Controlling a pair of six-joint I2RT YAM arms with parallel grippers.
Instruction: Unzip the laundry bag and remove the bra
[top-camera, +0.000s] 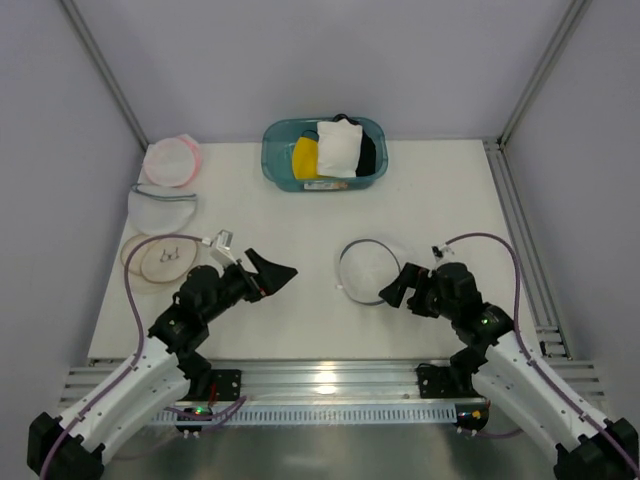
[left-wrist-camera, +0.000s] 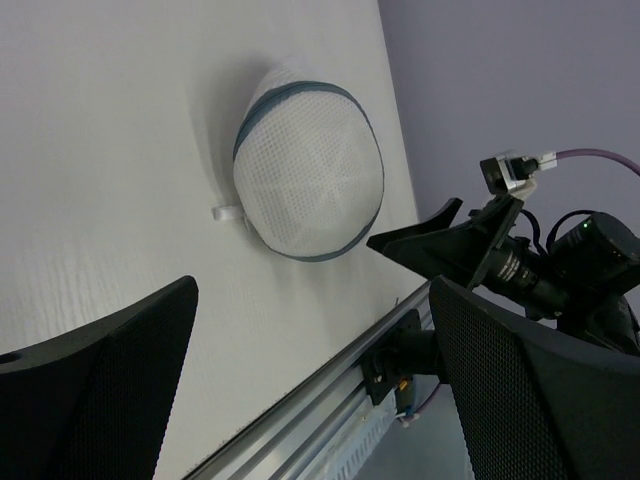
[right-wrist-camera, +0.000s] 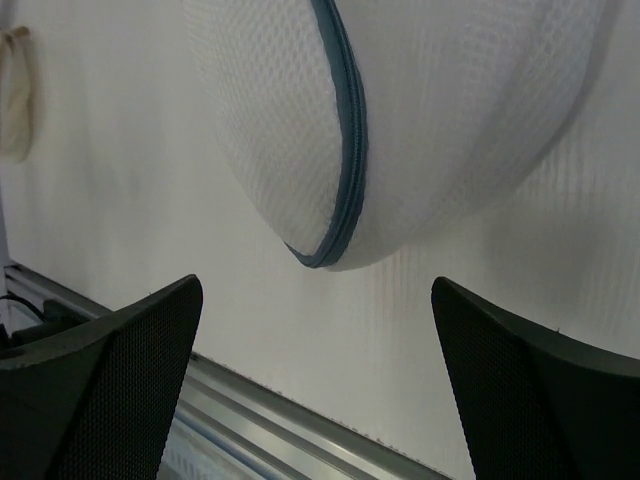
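Both grippers are spread wide and hold nothing. Your right gripper (top-camera: 393, 291) sits low over the worktop (top-camera: 300, 220) with the laundry bag (top-camera: 367, 270) right in front of its fingertips. In the right wrist view the bag (right-wrist-camera: 420, 120) fills the space ahead of the right gripper (right-wrist-camera: 315, 285) and lies just past the tips, not between them; you can't tell if a tip touches it. The grey-blue zipper rim (right-wrist-camera: 352, 130) runs around the domed mesh and looks closed along the part you can see. Your left gripper (top-camera: 275, 272) points across at the same bag from the other side, well apart from it. In the left wrist view the bag (left-wrist-camera: 308, 180) lies ahead of the left gripper (left-wrist-camera: 312, 290), with a small white tab (left-wrist-camera: 228, 212) sticking out of its rim on the side nearer that gripper. You can't pick out the bra through the white mesh. Far ahead of both grippers, at the back edge, a teal basket (top-camera: 275, 165) holds a yellow garment (top-camera: 305, 157), a white square pad (top-camera: 338, 148) and something black (top-camera: 366, 152). Off to the outer side of your left gripper lie three more round pouches: a beige-rimmed pouch (top-camera: 160, 258) nearest it, a plain white mesh pouch (top-camera: 160, 205) beyond that, and a pink-rimmed pouch (top-camera: 172, 160) farthest back.
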